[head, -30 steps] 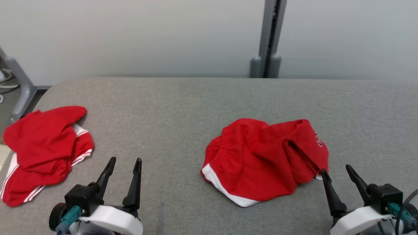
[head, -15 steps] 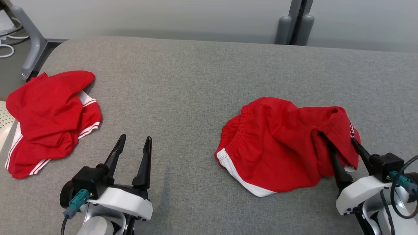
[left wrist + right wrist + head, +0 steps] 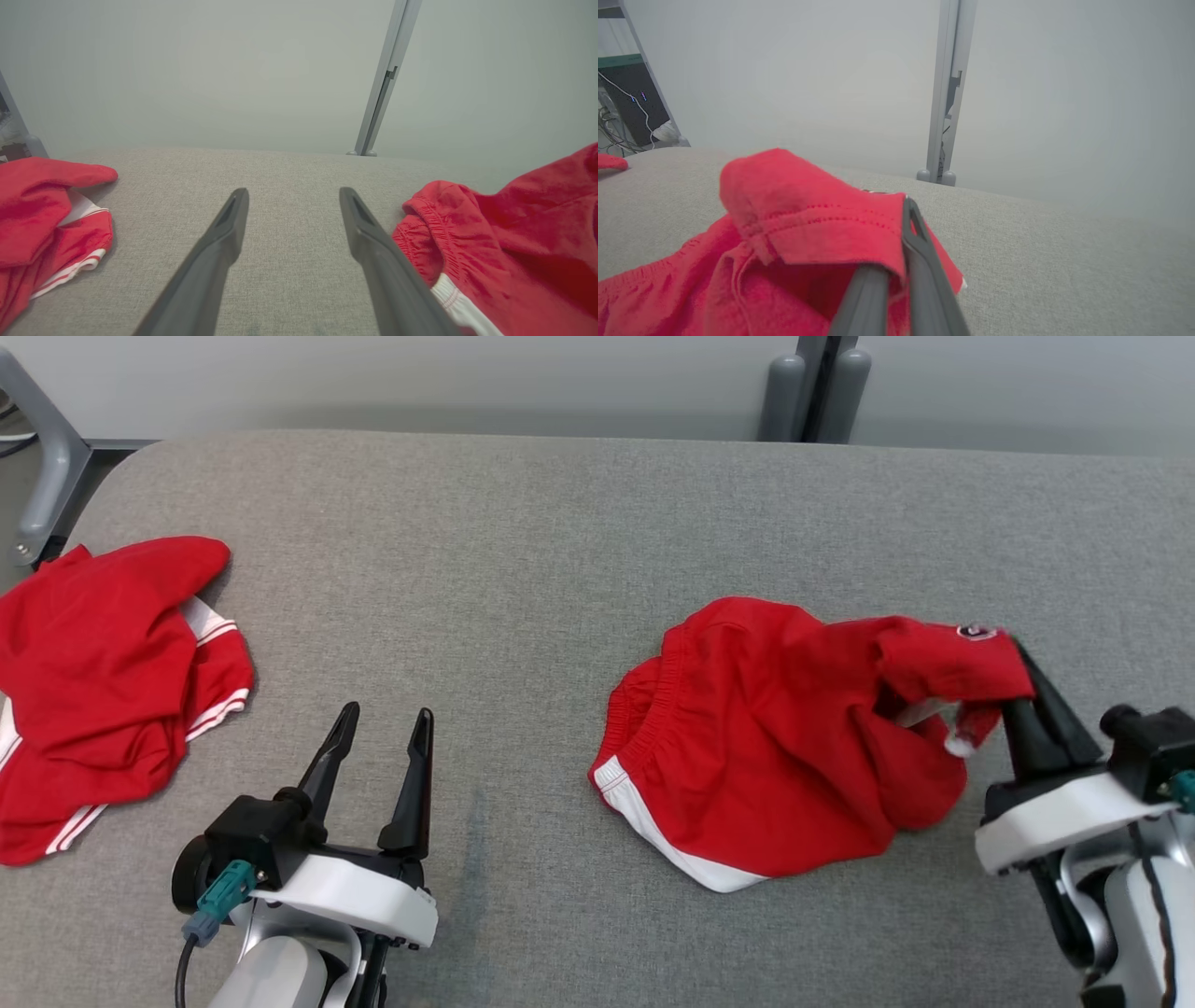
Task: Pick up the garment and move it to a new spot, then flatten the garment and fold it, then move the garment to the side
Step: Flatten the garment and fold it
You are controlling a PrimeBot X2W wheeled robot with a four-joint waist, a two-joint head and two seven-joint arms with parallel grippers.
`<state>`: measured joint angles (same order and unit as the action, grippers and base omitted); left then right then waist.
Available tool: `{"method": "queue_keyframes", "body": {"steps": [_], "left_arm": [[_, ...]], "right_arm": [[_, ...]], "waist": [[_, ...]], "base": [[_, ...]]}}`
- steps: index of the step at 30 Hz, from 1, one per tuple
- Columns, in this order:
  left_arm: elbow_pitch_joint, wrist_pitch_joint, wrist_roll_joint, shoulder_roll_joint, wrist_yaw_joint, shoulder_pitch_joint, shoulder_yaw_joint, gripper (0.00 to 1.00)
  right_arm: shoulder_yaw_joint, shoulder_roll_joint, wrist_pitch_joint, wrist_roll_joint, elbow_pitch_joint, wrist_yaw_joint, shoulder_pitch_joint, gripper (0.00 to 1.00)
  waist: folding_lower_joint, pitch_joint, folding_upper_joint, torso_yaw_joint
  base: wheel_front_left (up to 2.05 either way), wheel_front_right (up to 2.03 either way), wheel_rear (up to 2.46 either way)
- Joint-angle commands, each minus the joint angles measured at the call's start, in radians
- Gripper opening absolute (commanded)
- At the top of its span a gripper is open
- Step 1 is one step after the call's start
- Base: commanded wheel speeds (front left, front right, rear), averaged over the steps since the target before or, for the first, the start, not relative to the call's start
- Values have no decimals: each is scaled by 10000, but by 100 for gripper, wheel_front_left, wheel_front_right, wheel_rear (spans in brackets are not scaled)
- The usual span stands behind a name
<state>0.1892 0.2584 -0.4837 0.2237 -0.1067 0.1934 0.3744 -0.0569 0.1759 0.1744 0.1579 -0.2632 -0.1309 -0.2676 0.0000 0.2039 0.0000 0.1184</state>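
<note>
The garment [image 3: 766, 756] is a pair of red shorts with white trim, crumpled right of centre on the grey padded table [image 3: 523, 560]. My right gripper [image 3: 1018, 686] is shut on its right hem and holds that edge lifted off the table. In the right wrist view the red hem [image 3: 817, 219] drapes over my closed fingers [image 3: 915, 261]. The elastic waistband [image 3: 434, 224] of the garment lies just right of my left gripper [image 3: 292, 205], which stands open and empty. That left gripper [image 3: 383, 733] hovers over bare table at the lower left.
A second red garment with white stripes [image 3: 103, 681] lies heaped at the table's left edge. A grey post [image 3: 808, 383] stands behind the far edge, and a grey frame leg [image 3: 42, 467] at the far left corner. Bare fabric lies between the two garments.
My right gripper slid onto the garment's right hem, shut on it and lifted that edge. The head camera tilted down and shifted. My left gripper stayed open.
</note>
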Motion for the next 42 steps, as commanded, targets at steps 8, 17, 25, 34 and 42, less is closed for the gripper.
{"method": "queue_keyframes", "body": {"steps": [8, 17, 25, 34, 42], "left_arm": [[-19, 65, 127, 16, 87, 230, -109, 100], [-82, 75, 150, -1, 77, 87, -251, 100], [-145, 80, 184, 34, 86, 122, -347, 100], [-300, 69, 278, -53, 117, 316, -297, 100], [-367, 69, 470, -333, 367, 910, -93, 100]], "right_arm": [[-10, 226, -591, -126, 2459, 2, -454, 0], [-651, 64, -1482, -151, 5755, 2, -7, 0], [-1278, 27, -2161, -196, 7858, 2, -252, 0], [-567, -87, -2469, 200, 6817, 2, -561, 0], [262, 238, -1748, 538, 3218, 2, -1359, 0]], "waist": [[0, 7, 0, -160], [0, -88, 0, -318], [0, -91, 0, -449], [0, 202, 0, -386], [0, 1317, 0, 91]], "base": [[0, 0, 0], [0, 0, 0], [0, 0, 0], [0, 0, 0], [0, 0, 0]]}}
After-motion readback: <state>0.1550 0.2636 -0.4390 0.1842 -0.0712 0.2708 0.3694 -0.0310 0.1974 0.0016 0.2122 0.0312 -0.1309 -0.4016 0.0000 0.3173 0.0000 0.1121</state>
